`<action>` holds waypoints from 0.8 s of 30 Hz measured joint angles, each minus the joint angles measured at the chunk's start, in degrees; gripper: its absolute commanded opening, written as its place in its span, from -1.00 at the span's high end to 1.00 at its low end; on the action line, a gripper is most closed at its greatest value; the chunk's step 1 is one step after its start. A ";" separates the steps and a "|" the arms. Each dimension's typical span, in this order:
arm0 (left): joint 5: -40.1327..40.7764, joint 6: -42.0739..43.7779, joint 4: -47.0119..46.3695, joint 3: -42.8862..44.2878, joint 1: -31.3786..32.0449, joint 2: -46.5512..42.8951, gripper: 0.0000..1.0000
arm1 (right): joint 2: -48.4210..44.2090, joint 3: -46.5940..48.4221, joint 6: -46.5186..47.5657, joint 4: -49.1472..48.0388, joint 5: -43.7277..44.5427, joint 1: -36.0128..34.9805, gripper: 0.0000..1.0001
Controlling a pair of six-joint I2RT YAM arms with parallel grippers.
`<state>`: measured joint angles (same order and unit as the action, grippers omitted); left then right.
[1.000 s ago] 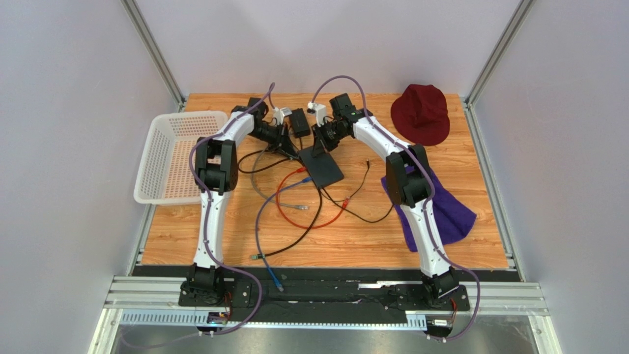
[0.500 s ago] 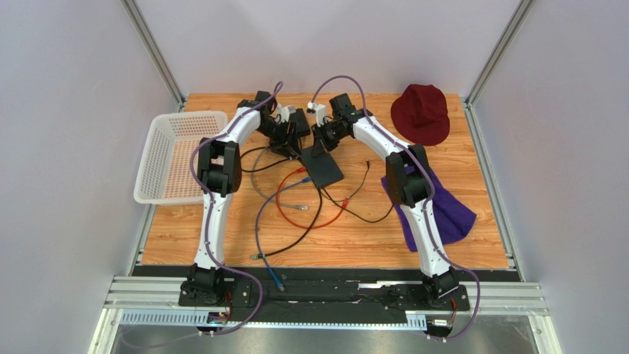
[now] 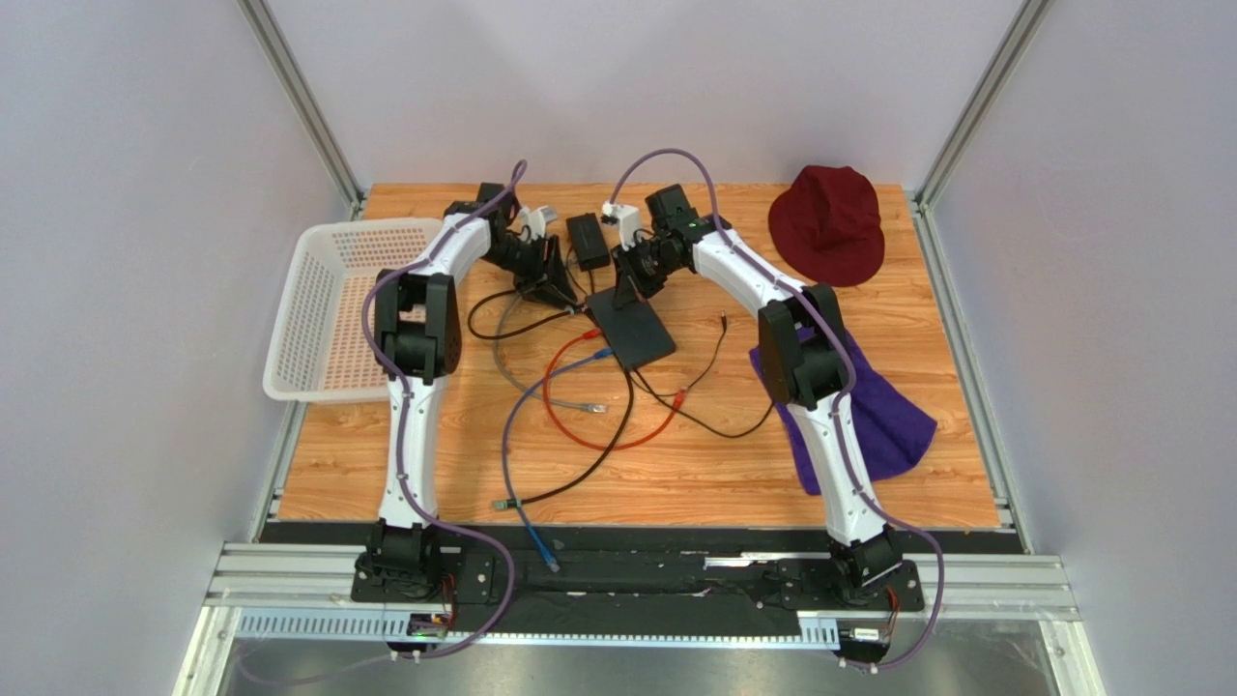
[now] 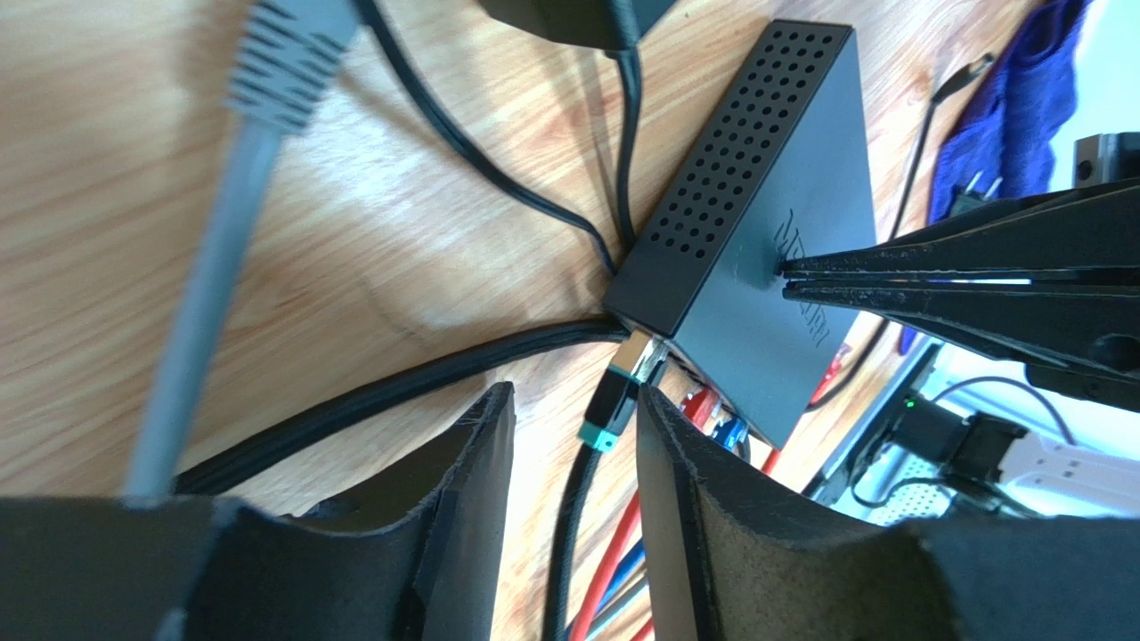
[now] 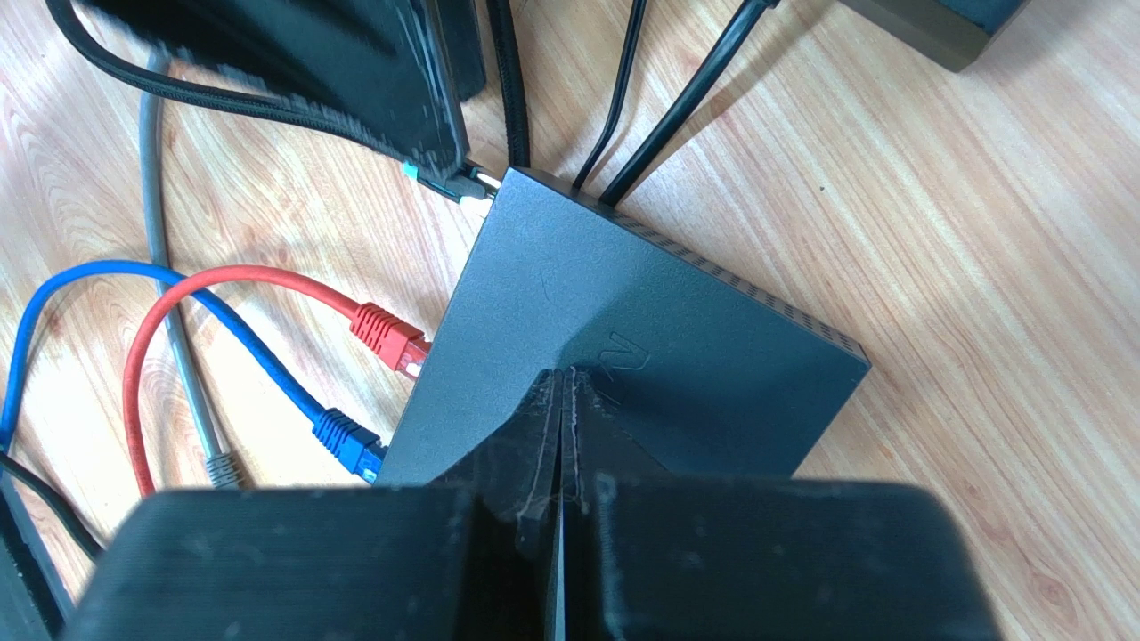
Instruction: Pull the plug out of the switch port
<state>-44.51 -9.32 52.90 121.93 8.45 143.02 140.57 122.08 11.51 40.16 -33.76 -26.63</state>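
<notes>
Leftward, away from the adapter brick [image 3: 588, 237], the left gripper [image 4: 576, 401] has swung in the last half second. The wooden table [image 3: 697, 479] carries the flat black switch [image 3: 633, 326] mid-back. The right gripper [image 5: 567, 387] presses on its top, fingers together. The left gripper stands spread either side of the teal-tabbed plug [image 4: 620, 394], whose metal end meets the switch port [image 4: 667, 355] at the box's corner.

Wooden table [image 3: 697, 471] under basket [image 3: 295, 353], hat [image 3: 828, 225], cloth [image 3: 893, 418], switch [image 3: 635, 331], adapter [image 3: 588, 237], cables [image 5: 230, 275]
</notes>
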 measured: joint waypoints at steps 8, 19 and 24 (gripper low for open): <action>-3.08 -0.76 -1.05 -0.37 0.00 0.00 0.09 | -0.42 -0.52 0.72 -0.31 0.79 -0.26 1.00; -5.05 -0.79 -1.99 -0.37 1.03 0.11 0.35 | -0.55 -0.72 1.14 -0.37 1.14 -0.39 1.00; -5.44 -0.79 -2.27 -0.37 0.94 0.46 0.26 | -0.85 -1.05 1.55 -0.52 1.88 -0.63 1.00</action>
<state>-49.95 -10.11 50.63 121.56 9.39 143.48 139.72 121.03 13.06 39.64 -31.88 -27.27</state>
